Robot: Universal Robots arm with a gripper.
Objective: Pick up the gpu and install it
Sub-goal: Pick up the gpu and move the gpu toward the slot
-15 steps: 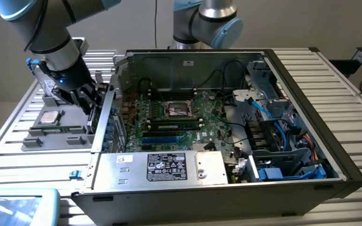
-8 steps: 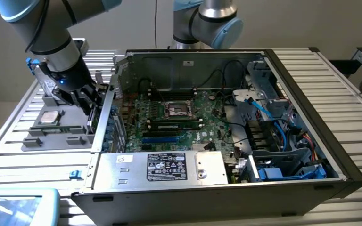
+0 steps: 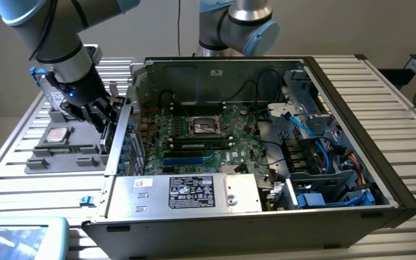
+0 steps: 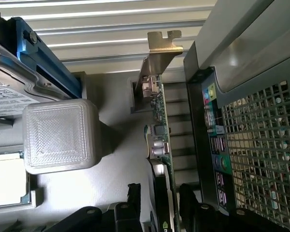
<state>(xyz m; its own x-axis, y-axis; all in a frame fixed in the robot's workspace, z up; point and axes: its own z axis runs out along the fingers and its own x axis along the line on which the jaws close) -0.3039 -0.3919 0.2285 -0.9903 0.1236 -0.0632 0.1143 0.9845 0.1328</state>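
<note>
The gpu stands on edge in a slot of the grey holder tray. Its silver end bracket is at the end farther from my pincer, and its green board and black cooler run back between my fingers. My pincer is spread wide, one black finger on each side of the card, and has not clamped on it.

Just beside the card on one side is the rear wall of the open computer case, with its column of coloured ports and a mesh grille, leaving only a narrow lane there. On the other side a square grey block rises from the tray. Next to the block lie a hard drive with a white label in a blue rail and a processor chip.

The tray sits on the slatted table, at the exterior view's left of the case. Inside the case lie the green motherboard, blue cables and a silver box with a black label.
</note>
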